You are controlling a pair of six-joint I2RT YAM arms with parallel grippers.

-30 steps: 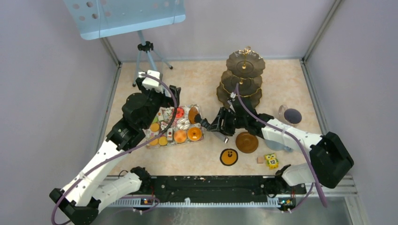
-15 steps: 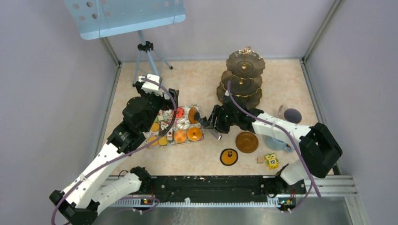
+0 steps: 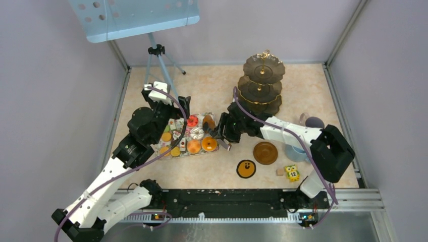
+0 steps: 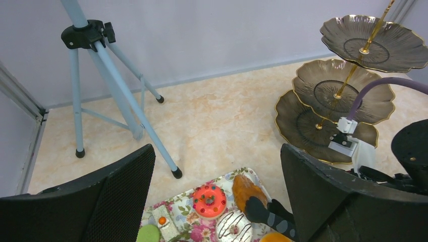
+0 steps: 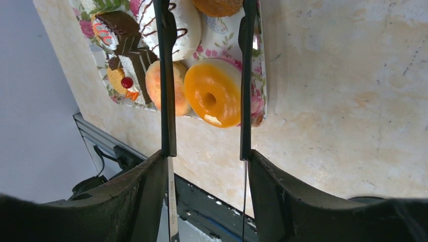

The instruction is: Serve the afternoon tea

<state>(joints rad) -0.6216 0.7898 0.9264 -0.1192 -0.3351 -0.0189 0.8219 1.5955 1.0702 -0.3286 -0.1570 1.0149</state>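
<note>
Shifting toward 9 o'clock within the last second, the right gripper now straddles the orange doughnut at the 4 o'clock corner of the floral tray, jaws parted and gripping black-tipped tongs, so pickup for the three-tier stand at 2 o'clock appears imminent, while the left gripper hangs spread and empty.

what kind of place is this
Likely a robot test cell: plain walls enclose the tabletop, two arms are bolted at its near edge, and toy pastries sit on a floral tray.
</note>
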